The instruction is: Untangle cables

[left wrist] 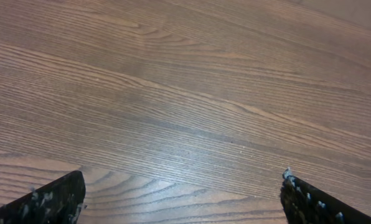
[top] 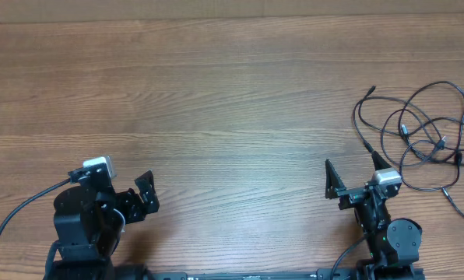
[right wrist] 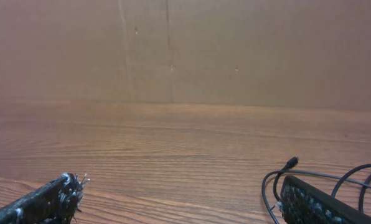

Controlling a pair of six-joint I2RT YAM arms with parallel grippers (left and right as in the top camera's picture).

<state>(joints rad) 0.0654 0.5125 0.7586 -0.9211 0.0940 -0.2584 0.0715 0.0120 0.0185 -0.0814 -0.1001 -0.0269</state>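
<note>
Several thin black cables (top: pixel 438 144) lie in one loose tangle of overlapping loops at the right edge of the table (top: pixel 216 93). The tangle sits just ahead and to the right of the right gripper (top: pixel 352 176), its nearest loop close beside that gripper's right finger (right wrist: pixel 316 202). Right gripper: jaws spread wide, empty. Left gripper (top: pixel 142 198): likewise spread and empty, well apart from the tangle. The right arm is nearer; a first grasp likely calls for a forward-right reach.
</note>
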